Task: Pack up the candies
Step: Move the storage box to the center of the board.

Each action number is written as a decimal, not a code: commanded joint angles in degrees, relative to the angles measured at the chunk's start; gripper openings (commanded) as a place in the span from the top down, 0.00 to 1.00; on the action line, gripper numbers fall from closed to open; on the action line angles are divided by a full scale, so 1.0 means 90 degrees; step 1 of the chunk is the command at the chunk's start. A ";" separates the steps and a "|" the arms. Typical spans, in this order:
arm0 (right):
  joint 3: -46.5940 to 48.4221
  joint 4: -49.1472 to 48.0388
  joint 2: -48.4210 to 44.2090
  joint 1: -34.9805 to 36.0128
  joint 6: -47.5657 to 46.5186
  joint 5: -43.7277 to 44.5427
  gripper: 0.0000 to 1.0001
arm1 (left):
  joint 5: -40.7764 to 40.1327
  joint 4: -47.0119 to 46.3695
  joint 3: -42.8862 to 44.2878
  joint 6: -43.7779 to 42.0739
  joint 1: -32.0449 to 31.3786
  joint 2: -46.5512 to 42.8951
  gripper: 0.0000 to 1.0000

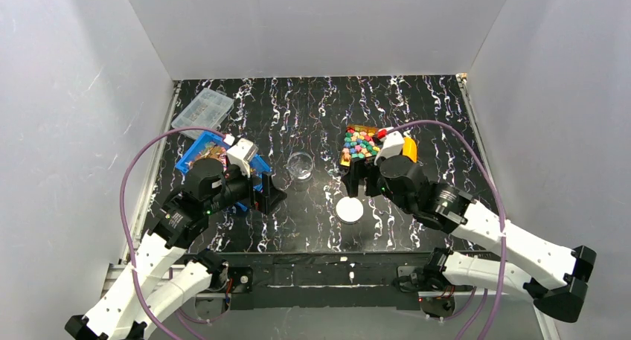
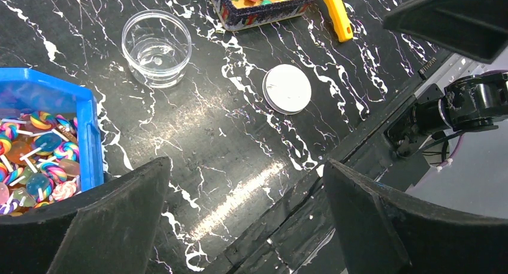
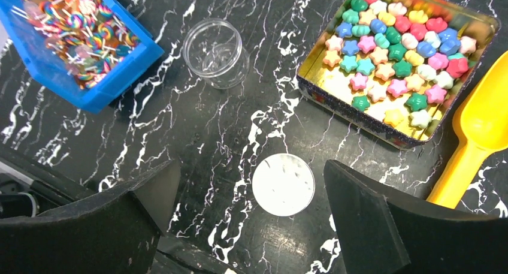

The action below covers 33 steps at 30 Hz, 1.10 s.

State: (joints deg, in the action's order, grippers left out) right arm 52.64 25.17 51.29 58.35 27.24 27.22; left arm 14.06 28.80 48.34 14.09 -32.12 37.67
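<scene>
1. The left hand (image 2: 245, 166) is wide open and empty. Its two dark fingers (image 2: 120, 226) hang over bare table (image 2: 227, 124) and touch nothing.
2. The right hand (image 3: 251, 166) is also spread wide and holds nothing. It hovers above the table, with a white round lid (image 3: 283, 184) lying flat between and just beyond its fingertips.
3. The candies (image 3: 395, 52), small star-shaped and rounded pieces in pink, green, blue, yellow and red, lie in a shallow gold tin (image 3: 365, 119) on the right side of the table, ahead of the right hand.
4. A yellow scoop (image 3: 479, 130) lies on the table just beside the tin, on its right.
5. A clear round cup (image 3: 215, 52) stands upright near the middle of the table, between the tin and a blue bin (image 3: 120, 76). It looks empty.
6. The blue bin sits on the left side, beside the left hand, and holds a heap of swirled lollipops (image 3: 78, 28) on white sticks.
7. In the top view a clear plastic box (image 1: 202, 108) rests at the far left corner of the table, well apart from both hands.
</scene>
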 commanded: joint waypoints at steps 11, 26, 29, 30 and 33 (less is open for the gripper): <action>0.0279 -0.0291 0.0356 0.0069 -0.0321 0.0194 0.00 | -0.0329 0.0098 -0.0057 0.0028 -0.0035 -0.0072 0.01; 0.1045 -0.0373 0.1284 0.0062 -0.0814 0.0631 0.00 | -0.1981 0.0541 0.0165 0.0815 -0.0032 0.0238 0.01; 0.1602 -0.0012 0.1809 0.0045 -0.0927 0.0799 0.00 | -0.2505 0.0880 0.0456 0.0966 -0.0035 0.0500 0.01; 0.1725 0.0008 0.1966 0.0028 -0.0957 0.0752 0.00 | -0.2647 0.0998 0.0542 0.1011 -0.0035 0.0590 0.01; 0.1967 -0.0061 0.2379 -0.0057 -0.1019 0.0421 0.00 | -0.3303 0.1572 0.0926 0.1249 -0.0034 0.0926 0.01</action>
State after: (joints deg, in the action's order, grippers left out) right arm 66.13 24.47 69.60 58.48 19.99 31.73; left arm -6.07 35.99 51.44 22.13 -32.14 43.64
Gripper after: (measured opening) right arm 1.000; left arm 0.992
